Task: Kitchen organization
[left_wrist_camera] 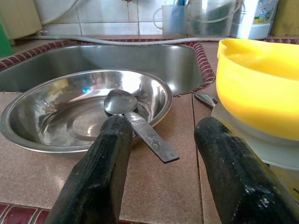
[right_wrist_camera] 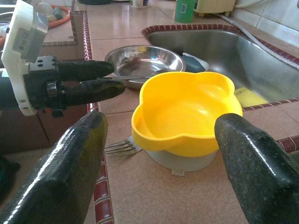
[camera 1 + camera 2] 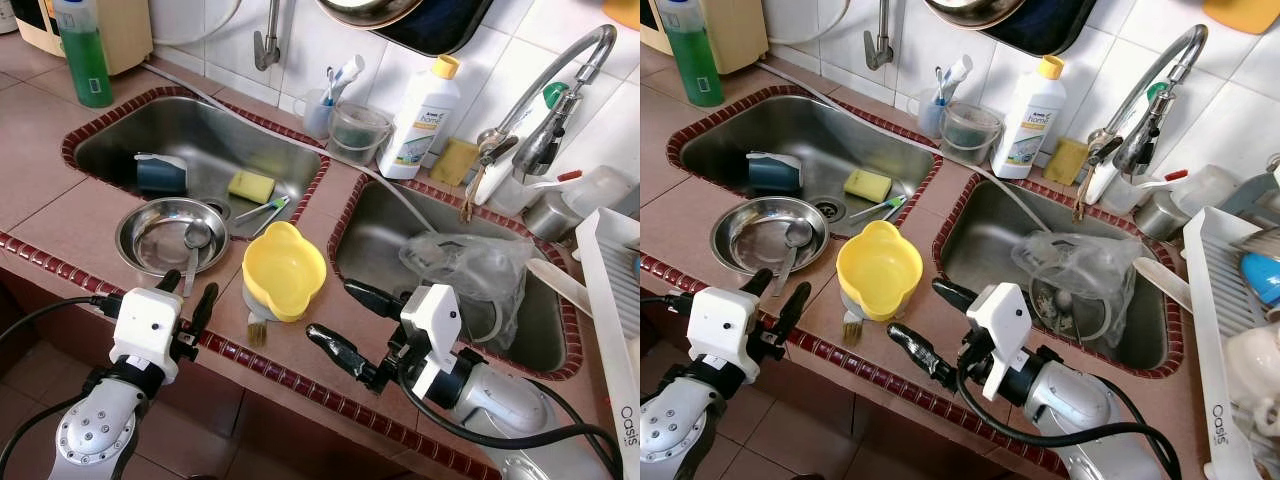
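A tan tiled counter (image 3: pixel 40 150) edged in dark red runs under a white tiled wall. At the far left a green bottle (image 3: pixel 83 55) stands beside the left sink (image 3: pixel 200 130), which holds a sponge (image 3: pixel 251 186). The left gripper (image 3: pixel 187 297), fingers parted and empty, sits at the steel bowl (image 3: pixel 150 235) with its spoon (image 3: pixel 193 245). The yellow bowl (image 3: pixel 284 268) rests between the sinks. The right gripper (image 3: pixel 348 322), wide open, faces it. A plastic bag (image 3: pixel 470 265) lies in the right sink (image 3: pixel 545 340).
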### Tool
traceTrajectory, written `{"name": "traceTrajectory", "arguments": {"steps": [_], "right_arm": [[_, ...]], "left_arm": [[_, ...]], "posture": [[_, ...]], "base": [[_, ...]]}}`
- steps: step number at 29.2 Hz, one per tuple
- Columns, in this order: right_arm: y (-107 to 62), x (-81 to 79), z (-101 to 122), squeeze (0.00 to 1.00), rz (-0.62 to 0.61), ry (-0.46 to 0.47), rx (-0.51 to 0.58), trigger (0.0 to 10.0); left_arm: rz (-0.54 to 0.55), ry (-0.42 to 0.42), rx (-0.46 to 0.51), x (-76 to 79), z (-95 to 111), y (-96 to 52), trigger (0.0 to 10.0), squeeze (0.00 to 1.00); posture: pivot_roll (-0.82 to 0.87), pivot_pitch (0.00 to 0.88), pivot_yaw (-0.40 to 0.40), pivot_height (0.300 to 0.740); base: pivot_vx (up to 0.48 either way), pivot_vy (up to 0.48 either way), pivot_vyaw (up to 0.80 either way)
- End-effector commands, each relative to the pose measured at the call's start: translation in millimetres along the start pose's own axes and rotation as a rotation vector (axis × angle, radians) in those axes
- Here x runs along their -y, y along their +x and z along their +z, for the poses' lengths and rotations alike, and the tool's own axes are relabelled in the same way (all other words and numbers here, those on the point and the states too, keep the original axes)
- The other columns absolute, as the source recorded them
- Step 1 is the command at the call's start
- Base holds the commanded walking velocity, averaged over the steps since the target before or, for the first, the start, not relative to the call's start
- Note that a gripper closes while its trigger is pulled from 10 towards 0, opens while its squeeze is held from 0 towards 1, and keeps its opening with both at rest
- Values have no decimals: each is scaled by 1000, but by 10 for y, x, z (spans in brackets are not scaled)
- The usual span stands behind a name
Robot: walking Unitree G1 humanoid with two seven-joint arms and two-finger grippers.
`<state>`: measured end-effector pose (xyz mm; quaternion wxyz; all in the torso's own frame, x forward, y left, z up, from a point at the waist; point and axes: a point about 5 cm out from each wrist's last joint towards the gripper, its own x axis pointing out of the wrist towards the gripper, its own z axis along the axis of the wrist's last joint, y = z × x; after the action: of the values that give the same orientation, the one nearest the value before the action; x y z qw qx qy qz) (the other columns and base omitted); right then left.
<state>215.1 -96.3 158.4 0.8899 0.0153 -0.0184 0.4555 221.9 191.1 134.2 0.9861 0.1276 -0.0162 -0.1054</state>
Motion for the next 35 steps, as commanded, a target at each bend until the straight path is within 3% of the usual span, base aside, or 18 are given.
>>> {"name": "traceTrajectory", "arguments": {"steps": [1, 9, 10, 11, 12, 13, 14, 15, 16, 17, 35], "right_arm": [[-53, 41, 46, 0, -18, -16, 4, 10000], [-52, 51, 47, 0, -19, -17, 4, 10000], [-50, 52, 49, 0, -19, -16, 5, 10000], [-49, 54, 51, 0, -20, -15, 6, 10000], [-49, 54, 52, 0, -20, -15, 6, 10000], [-49, 54, 53, 0, -20, -15, 6, 10000], [-49, 53, 54, 0, -20, -14, 7, 10000], [-48, 53, 55, 0, -20, -14, 7, 10000], [-50, 53, 55, 0, -21, -14, 7, 10000], [-52, 55, 55, 0, -23, -14, 7, 10000], [-55, 54, 58, 0, -28, -9, 11, 10000]], "left_arm": [[-3, -5, -18, 21, -31, 3, 10000, 0], [2, 2, -26, 23, -42, 0, 10000, 0], [1, 3, -24, 24, -39, 1, 9098, 0], [1, 2, -24, 27, -37, 2, 6863, 0], [-6, -3, -22, 33, -35, 2, 7255, 0], [-17, -1, -17, 47, -28, 0, 5686, 0], [-17, -5, -19, 49, -30, -2, 6824, 0], [-17, -7, -21, 49, -31, -3, 6824, 0], [-23, -8, -15, 54, -29, -4, 2314, 0], [-25, -4, -12, 57, -26, -3, 0, 0], [-27, -14, -10, 62, -16, 7, 0, 0]], "posture": [[134, 102, -183, 740], [135, 102, -183, 740], [135, 102, -183, 740], [135, 102, -183, 740], [135, 102, -183, 740], [133, 105, -182, 740], [133, 105, -182, 740], [133, 105, -182, 740], [133, 105, -182, 740], [132, 107, -181, 740], [130, 107, -179, 740]], "base": [[0, 0, 0], [0, 0, 0], [0, 0, 0], [0, 0, 0], [0, 0, 0], [0, 0, 0], [0, 0, 0], [0, 0, 0], [0, 0, 0], [0, 0, 0], [0, 0, 0]]}}
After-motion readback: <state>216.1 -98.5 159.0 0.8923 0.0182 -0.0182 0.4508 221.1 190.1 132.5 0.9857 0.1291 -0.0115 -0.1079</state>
